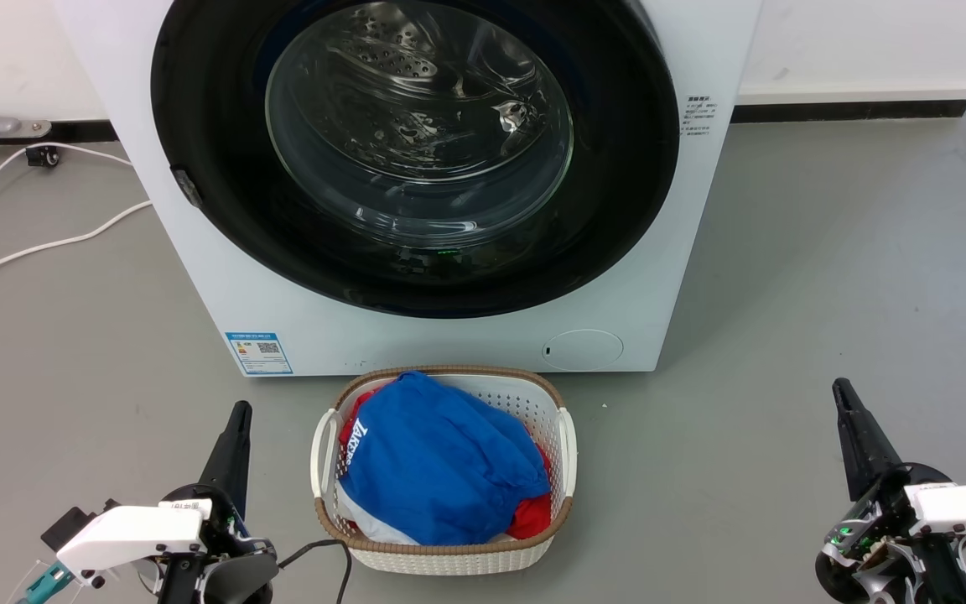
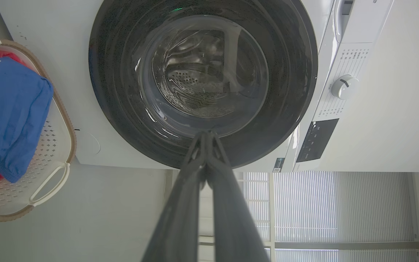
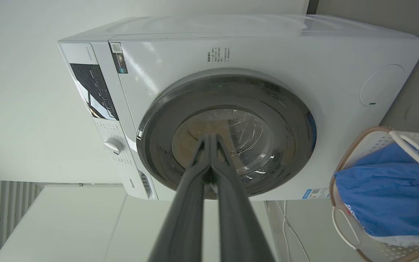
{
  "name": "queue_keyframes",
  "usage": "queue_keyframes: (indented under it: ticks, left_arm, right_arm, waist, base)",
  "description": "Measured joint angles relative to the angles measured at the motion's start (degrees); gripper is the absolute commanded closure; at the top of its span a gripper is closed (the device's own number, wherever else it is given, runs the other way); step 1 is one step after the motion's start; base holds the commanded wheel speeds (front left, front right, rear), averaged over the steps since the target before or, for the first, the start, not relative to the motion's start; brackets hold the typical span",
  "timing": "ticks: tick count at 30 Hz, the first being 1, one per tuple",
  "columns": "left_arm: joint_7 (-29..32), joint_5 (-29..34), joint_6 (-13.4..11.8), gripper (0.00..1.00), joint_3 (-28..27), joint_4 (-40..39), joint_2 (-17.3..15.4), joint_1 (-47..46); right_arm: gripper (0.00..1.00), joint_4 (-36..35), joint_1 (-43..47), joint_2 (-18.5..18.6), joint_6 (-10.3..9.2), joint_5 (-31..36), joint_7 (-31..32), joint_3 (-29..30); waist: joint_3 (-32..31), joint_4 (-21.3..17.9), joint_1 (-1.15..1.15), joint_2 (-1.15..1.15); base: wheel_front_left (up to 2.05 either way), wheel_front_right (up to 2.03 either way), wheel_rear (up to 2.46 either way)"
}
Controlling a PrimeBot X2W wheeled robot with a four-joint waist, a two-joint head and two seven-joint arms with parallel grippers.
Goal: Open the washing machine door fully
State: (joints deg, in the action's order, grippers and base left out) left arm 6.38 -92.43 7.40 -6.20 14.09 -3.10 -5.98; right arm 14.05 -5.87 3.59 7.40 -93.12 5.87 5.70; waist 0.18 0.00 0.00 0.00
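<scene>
The washing machine door (image 1: 617, 168) sits closed, flat against the front of the washing machine (image 1: 449, 344), directly ahead of me; through its glass I see the steel drum. I judge the task is at its very first step, with nothing opened yet. On the door's rim, at my left side, is a small grey catch (image 1: 187, 186), and I think this is the place to pull. The laundry basket (image 1: 565, 436) with a blue cloth (image 1: 441, 461) stands just before the machine, between my arms. The left gripper (image 1: 241, 409) and the right gripper (image 1: 842, 387) are held level at about the door's height, well apart from the door, each with its fingers pressed together on nothing. Next I should bring the left one to the catch and part its fingers.
</scene>
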Motion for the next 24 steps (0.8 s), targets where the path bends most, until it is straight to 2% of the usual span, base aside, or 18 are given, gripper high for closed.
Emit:
queue_keyframes:
  ticks: [24]
  left_arm:
    - [0.02, 0.02, 0.00, 1.00, -0.07, 0.00, 0.04, -0.01]
  right_arm:
    - [1.00, 0.01, -0.01, -0.15, 0.00, 0.34, 0.21, 0.26]
  waist:
    - [0.00, 0.00, 0.00, 0.00]
  base:
    - [0.00, 0.00, 0.00]
